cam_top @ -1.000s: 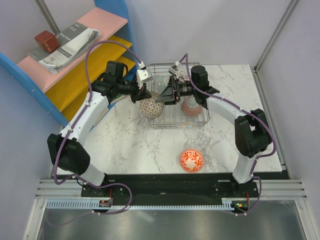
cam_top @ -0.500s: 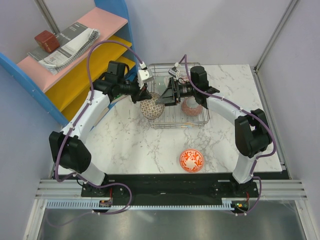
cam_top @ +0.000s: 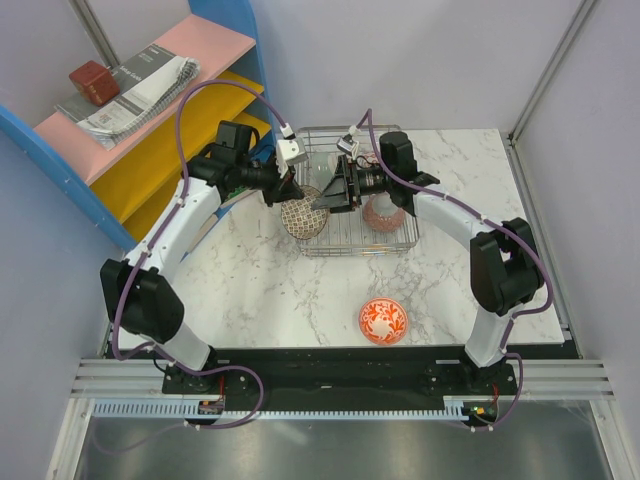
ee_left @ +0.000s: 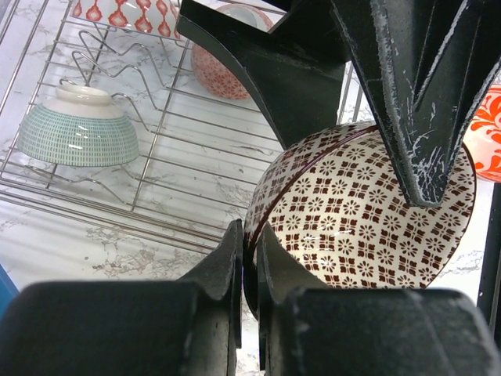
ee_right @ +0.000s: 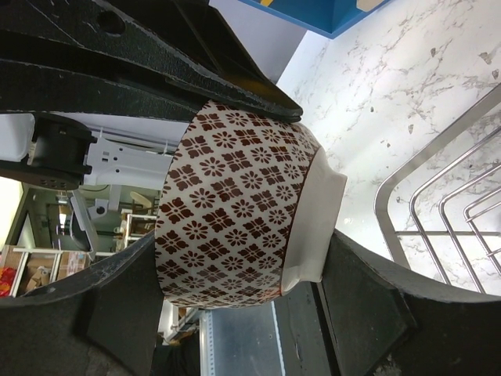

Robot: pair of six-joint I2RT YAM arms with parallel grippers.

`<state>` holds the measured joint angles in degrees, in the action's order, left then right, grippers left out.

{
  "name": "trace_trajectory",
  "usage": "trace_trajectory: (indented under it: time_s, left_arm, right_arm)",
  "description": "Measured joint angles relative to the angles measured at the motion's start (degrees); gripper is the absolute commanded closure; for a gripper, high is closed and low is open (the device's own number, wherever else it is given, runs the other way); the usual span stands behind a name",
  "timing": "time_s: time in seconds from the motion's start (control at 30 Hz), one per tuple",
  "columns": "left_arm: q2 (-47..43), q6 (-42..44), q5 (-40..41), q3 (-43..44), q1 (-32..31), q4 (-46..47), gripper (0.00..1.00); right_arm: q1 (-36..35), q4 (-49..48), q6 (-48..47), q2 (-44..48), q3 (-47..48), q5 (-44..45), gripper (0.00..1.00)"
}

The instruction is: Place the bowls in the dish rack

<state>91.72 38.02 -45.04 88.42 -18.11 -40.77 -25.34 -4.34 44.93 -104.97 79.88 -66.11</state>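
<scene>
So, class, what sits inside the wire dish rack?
An upturned green bowl, a pink patterned bowl and part of a red-patterned bowl sit in the dish rack. The right gripper and the brown-patterned bowl cover the rest.

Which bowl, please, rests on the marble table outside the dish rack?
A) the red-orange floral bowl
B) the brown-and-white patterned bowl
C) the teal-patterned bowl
A: the red-orange floral bowl lies alone on the bare marble near the arm bases, well in front of the dish rack.
</scene>
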Motion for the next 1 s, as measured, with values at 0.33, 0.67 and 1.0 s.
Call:
trace_trajectory:
  time_s: [0.33,0.67,1.0]
  left_arm:
    - [0.59,-0.35,-1.46,0.15,0.04,-0.26,0.28]
    - [0.59,-1.38,-2.29,0.15,1.09,-0.24,0.00]
    - [-1.90,-8.04,-4.72,-4.09,11.08,4.72,0.00]
  right_arm:
    - [-0.46,5.95,-5.29,-0.04,0.55,4.09,1.00]
    - [-0.52,13.73,-11.10,-0.11,2.91,9.92,1.00]
    - [-0.55,25.09,-19.10,-0.11,7.50,19.96,1.00]
